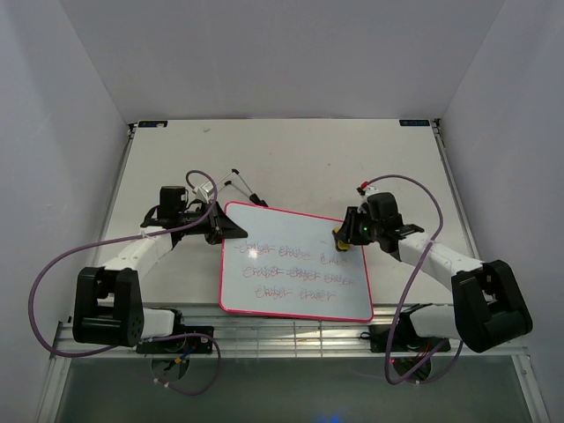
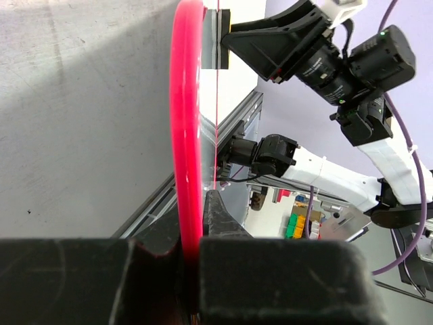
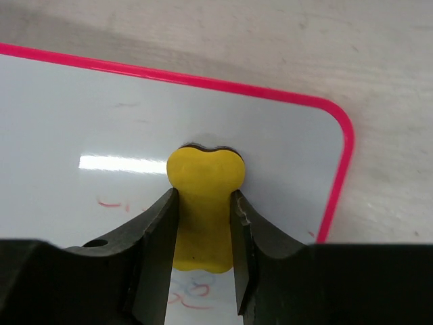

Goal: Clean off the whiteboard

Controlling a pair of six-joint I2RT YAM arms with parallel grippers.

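The whiteboard (image 1: 291,306) is held up at a slant over the desk (image 1: 176,159) between the two arms. It is turned a little, and its near edge is close to the near edge of the desk. Rows of red writing (image 1: 295,271) cover its middle and near part, so I judge that most of the wiping is not yet done. A bit further, the left claw (image 2: 191,223) is shut tight on the pink-red frame (image 2: 184,101) at the far-left corner of the board, with the thin rim pinched between its two fingers. I think it grips there so the board does not slide when the other arm rubs. The right claw (image 3: 203,200) is closed on a yellow eraser (image 3: 203,169), taking it by the narrow waist. The eraser stands on the white surface just beside the far-right corner, on the far side of the writing. From there a pull toward the near edge would cross the rows. Further, toward the far edge of the desk, a small dark thing with thin wires (image 1: 242,185) lies right at the far rim of the board
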